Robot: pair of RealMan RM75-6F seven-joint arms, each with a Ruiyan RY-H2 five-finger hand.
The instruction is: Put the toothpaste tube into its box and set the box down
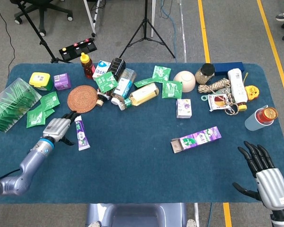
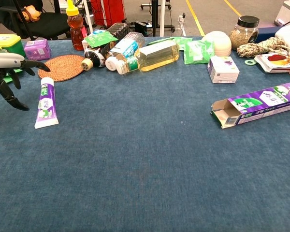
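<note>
toothpaste tube [image 1: 82, 135] flat on desk [image 1: 132, 165], far left, unheld | left hand [image 1: 56, 129] spread just beside it | box [image 1: 196, 138] open-ended, well apart to right | right hand [image 1: 262, 172] spread, idle | progress: nothing boxed yet; grasp, insertion, set-down all remain

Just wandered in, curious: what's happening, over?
Left hand open beside toothpaste tube, tube flat on table. Right hand open, idle. Box lying open-ended, path clear.

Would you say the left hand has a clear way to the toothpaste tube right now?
Probably yes: the left hand hovers open right beside the toothpaste tube, which lies flat on bare table, nothing between them.
</note>
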